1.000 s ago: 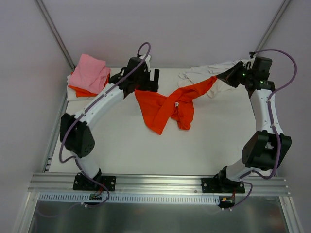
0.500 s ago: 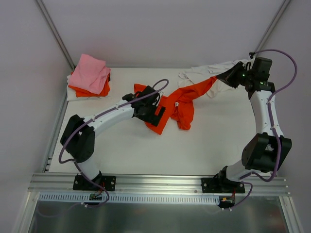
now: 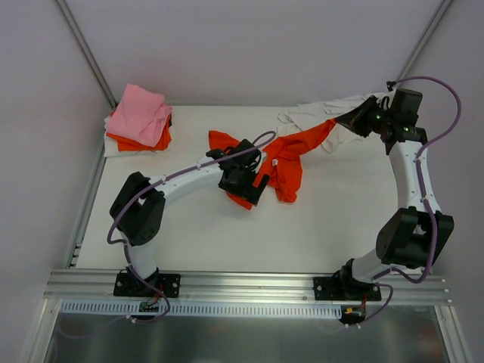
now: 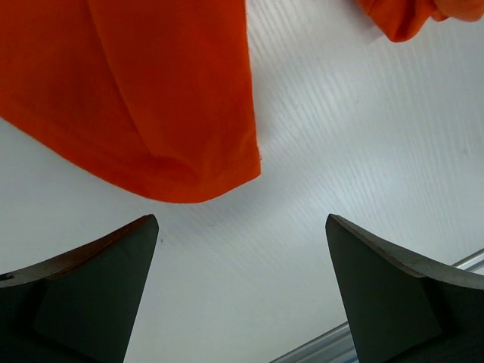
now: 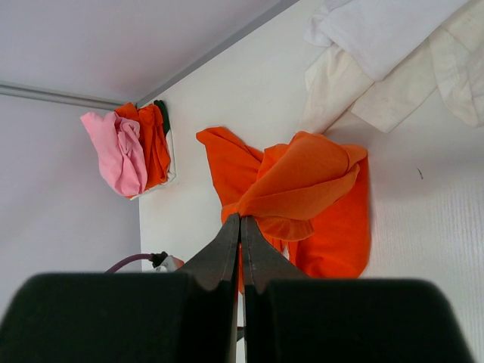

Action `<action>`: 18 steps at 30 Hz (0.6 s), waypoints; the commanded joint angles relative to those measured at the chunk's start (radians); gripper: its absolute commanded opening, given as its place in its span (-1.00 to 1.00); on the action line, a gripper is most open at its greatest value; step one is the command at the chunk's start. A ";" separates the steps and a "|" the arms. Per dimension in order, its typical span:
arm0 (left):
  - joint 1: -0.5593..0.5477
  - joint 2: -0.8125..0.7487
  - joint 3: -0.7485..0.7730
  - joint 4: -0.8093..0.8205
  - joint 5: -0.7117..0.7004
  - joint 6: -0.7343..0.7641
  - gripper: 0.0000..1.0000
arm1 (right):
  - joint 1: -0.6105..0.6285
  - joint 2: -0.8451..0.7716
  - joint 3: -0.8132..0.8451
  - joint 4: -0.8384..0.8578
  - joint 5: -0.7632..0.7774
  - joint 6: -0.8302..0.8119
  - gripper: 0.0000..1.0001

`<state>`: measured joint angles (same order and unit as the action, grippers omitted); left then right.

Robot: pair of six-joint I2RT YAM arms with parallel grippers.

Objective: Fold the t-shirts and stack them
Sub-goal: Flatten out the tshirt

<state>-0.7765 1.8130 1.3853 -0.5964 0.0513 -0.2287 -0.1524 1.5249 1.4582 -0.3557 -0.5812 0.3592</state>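
**Top external.** The orange t-shirt (image 3: 286,160) lies crumpled just past the middle of the table (image 3: 189,234). One corner is drawn out toward 2 o'clock, up to the right gripper (image 3: 346,121). The left gripper (image 3: 249,187) hovers over the shirt's 7 o'clock corner. A folded stack sits at 10 o'clock, with a pink t-shirt (image 3: 140,113) on top, orange under it and white at the bottom. Loose white shirts (image 3: 314,115) are heaped at 1 o'clock, beside the right gripper.

**Left wrist.** The jaws are spread wide with nothing between them. The two fingers (image 4: 91,283) frame bare table. A rounded, stitched edge of the orange t-shirt (image 4: 144,91) hangs at 11 o'clock, just beyond the fingertips and not touching them.

**Right wrist.** The jaws are clenched together on a fold of the orange t-shirt (image 5: 306,189), and the cloth gathers to a point at the fingertips (image 5: 227,242). The pink-topped stack (image 5: 121,151) is at 10 o'clock and the white shirts (image 5: 378,53) at 1 o'clock.

**Step in hand (judgement).** You are spreading the orange shirt flat before folding. One corner is secured and the second grasp is not yet made.

**Next move (judgement).** Take the left gripper forward and down onto that edge and close on a single layer. Then draw the two grippers apart to take out the twist. Check that the twisted middle comes free of the table before you pull.
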 commanded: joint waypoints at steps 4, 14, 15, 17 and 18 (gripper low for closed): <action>-0.078 0.097 0.087 0.029 0.050 -0.024 0.92 | 0.005 -0.045 0.014 0.020 -0.009 0.004 -0.99; -0.102 0.155 0.038 0.047 -0.045 0.000 0.91 | 0.005 -0.035 0.016 0.020 -0.020 0.006 -0.99; -0.104 0.155 0.028 0.047 -0.092 0.003 0.91 | 0.007 -0.034 0.016 0.021 -0.022 0.004 -0.99; -0.107 0.154 0.015 0.049 -0.125 0.011 0.91 | 0.007 -0.034 0.013 0.024 -0.028 0.004 -0.99; -0.107 0.154 0.011 0.050 -0.142 0.012 0.91 | 0.007 -0.034 0.011 0.026 -0.028 0.006 -0.99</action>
<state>-0.8764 1.9762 1.4174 -0.5510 -0.0036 -0.2333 -0.1516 1.5249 1.4582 -0.3553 -0.5842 0.3592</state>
